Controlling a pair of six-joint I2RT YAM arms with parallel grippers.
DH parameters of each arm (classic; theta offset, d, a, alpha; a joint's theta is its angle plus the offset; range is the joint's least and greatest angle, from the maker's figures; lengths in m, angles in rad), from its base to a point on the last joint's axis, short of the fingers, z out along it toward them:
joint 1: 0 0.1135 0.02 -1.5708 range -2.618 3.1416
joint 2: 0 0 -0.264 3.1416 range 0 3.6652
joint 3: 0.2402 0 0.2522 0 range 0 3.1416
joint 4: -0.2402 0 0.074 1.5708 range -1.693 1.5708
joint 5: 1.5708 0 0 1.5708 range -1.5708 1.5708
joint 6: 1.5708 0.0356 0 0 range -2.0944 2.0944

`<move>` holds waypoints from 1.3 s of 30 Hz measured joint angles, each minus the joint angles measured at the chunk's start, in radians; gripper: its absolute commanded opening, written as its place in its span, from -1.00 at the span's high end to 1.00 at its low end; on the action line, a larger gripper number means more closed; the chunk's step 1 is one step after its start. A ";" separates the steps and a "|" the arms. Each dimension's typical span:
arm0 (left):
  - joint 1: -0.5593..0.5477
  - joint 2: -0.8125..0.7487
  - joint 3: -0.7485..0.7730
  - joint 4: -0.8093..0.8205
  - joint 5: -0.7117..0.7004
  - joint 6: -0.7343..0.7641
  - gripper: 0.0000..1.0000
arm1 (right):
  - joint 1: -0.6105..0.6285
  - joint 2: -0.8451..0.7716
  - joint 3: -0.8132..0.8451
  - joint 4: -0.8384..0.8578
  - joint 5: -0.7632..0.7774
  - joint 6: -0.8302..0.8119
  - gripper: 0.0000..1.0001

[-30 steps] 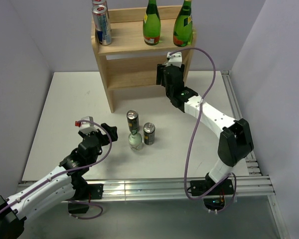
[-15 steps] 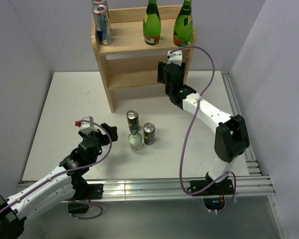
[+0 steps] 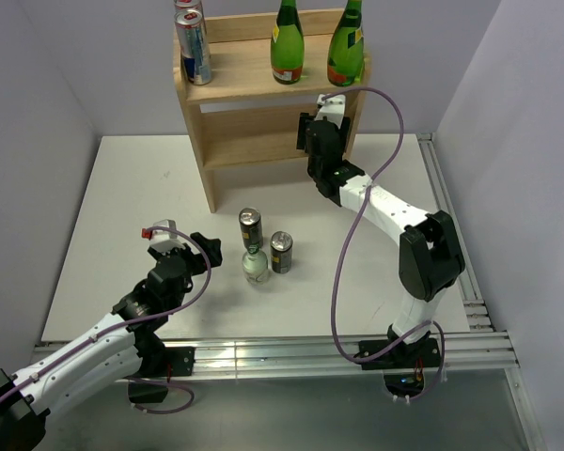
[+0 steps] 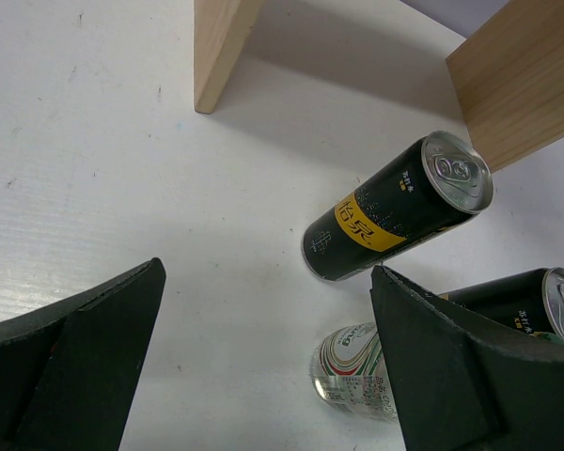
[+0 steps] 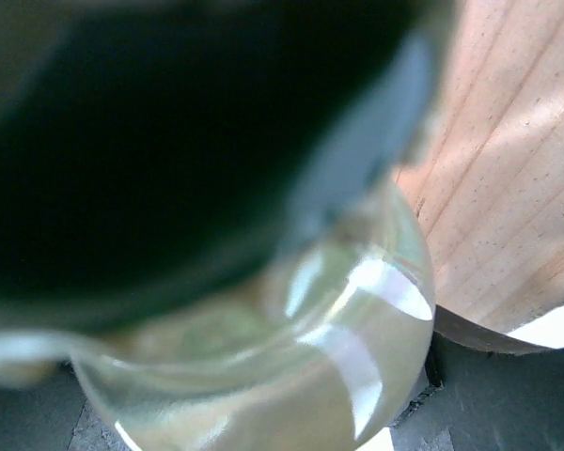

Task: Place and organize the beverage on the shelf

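Note:
The pale wooden shelf point(image 3: 254, 85) stands at the back of the table. Its top tier carries two green bottles point(image 3: 286, 45) and two blue-and-silver cans point(image 3: 195, 49). My right gripper point(image 3: 317, 141) reaches into the lower tier at its right end. It is shut on a clear bottle point(image 5: 338, 357) with a dark cap, which fills the right wrist view against the shelf wood point(image 5: 508, 188). My left gripper point(image 3: 180, 240) stands open and empty, low over the table. Just right of it are two dark cans point(image 3: 250, 224) point(image 3: 281, 249) and a clear bottle point(image 3: 256, 268). All three drinks stand upright.
In the left wrist view the nearer dark can point(image 4: 395, 207) stands ahead between the shelf's side panels point(image 4: 216, 47) point(image 4: 522, 75). The clear bottle point(image 4: 357, 371) and the second can point(image 4: 522, 301) are partly hidden behind the right finger point(image 4: 470, 376). Walls close the table in.
My right gripper has pushed a little further into the shelf's lower tier with its bottle. The left arm and the drinks on the table have not moved.

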 measured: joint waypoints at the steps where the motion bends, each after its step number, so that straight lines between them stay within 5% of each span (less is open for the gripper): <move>1: 0.000 0.000 0.000 0.000 0.000 0.000 -0.96 | 0.000 0.000 0.000 0.002 0.004 0.001 0.72; 2: 0.000 0.000 0.000 0.000 0.000 0.000 -0.95 | 0.000 0.002 0.000 0.003 0.006 0.003 0.48; 3: 0.000 0.000 0.000 0.000 0.000 0.000 -0.95 | -0.001 0.002 0.000 0.006 0.009 0.003 0.02; 7: 0.000 0.000 0.000 0.000 0.000 0.000 -0.94 | -0.002 0.006 0.000 0.017 0.016 0.008 -0.68; 9: 0.000 0.000 0.000 0.000 0.000 0.000 -0.94 | -0.002 0.006 0.000 0.026 0.021 0.011 -0.85; 39: 0.000 0.000 0.000 0.000 0.001 0.002 -0.93 | -0.011 -0.096 -0.057 0.123 -0.073 0.034 -1.00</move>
